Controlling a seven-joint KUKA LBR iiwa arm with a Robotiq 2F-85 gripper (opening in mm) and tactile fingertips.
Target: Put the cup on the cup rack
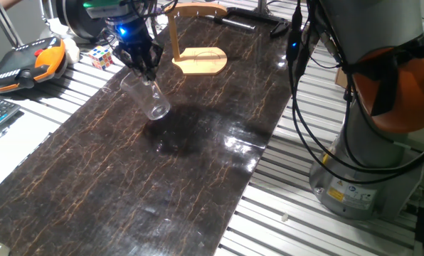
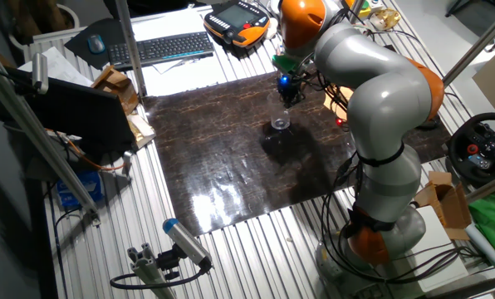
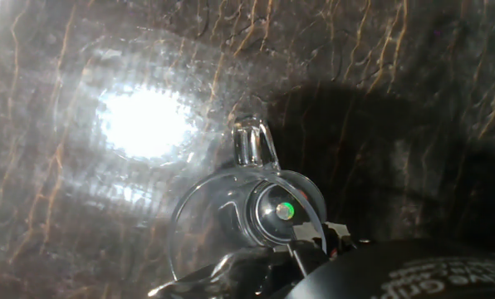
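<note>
The clear cup (image 1: 149, 97) hangs tilted from my gripper (image 1: 144, 67), which is shut on its rim; its shadow falls on the dark mat below and to the right. In the other fixed view the cup (image 2: 280, 123) hangs under the gripper (image 2: 287, 93). The hand view looks down into the cup (image 3: 256, 212), with its round base showing and a clear loop-like part on its far side. The wooden cup rack (image 1: 200, 61) stands at the far end of the mat, behind and right of the gripper, with its post and curved top arm upright.
A Rubik's cube (image 1: 102, 56) and an orange teach pendant (image 1: 27, 62) lie left of the mat. A keyboard (image 2: 160, 48) lies in front of them. The arm's base (image 1: 361, 163) and hanging cables (image 1: 297, 64) stand at the right. A black tool (image 1: 235, 23) lies past the rack.
</note>
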